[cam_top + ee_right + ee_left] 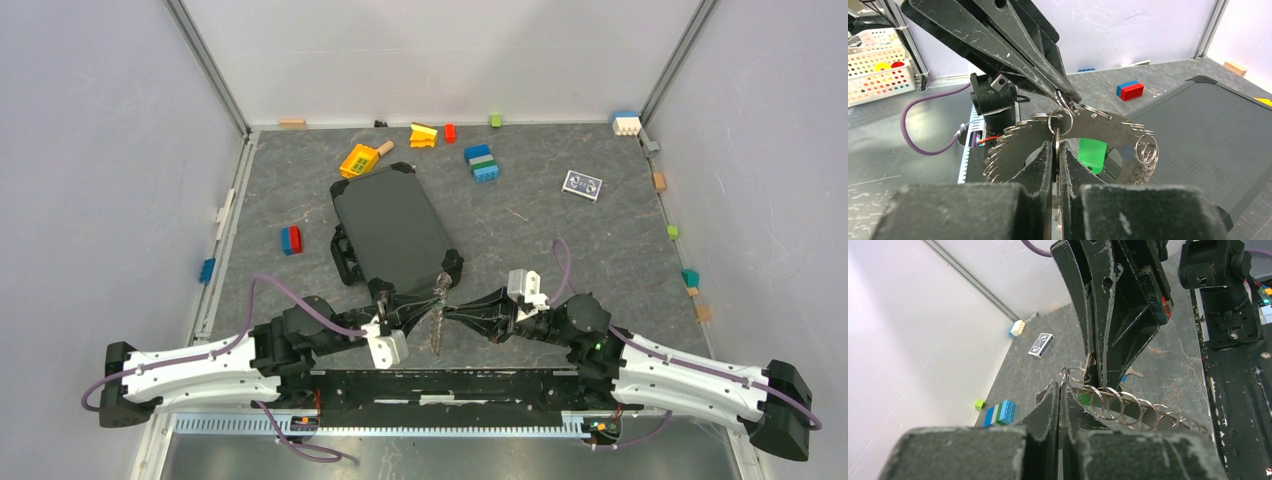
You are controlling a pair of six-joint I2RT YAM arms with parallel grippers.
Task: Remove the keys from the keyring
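A dark stone-patterned counter [600, 260] carries a flat black case [390, 225] lying at an angle near its middle. Just in front of the case, above the counter's near edge, the two arms meet tip to tip. The left tool [1069, 96] is closed, pinching a small wire loop at the top of the keyring [1120, 122], which hangs in the air between the arms. The right tool [1057, 147] is pressed almost together on a thin edge-on metal piece among the small wire loops, which fan out like saw teeth. A green tag [1093, 152] hangs inside the ring.
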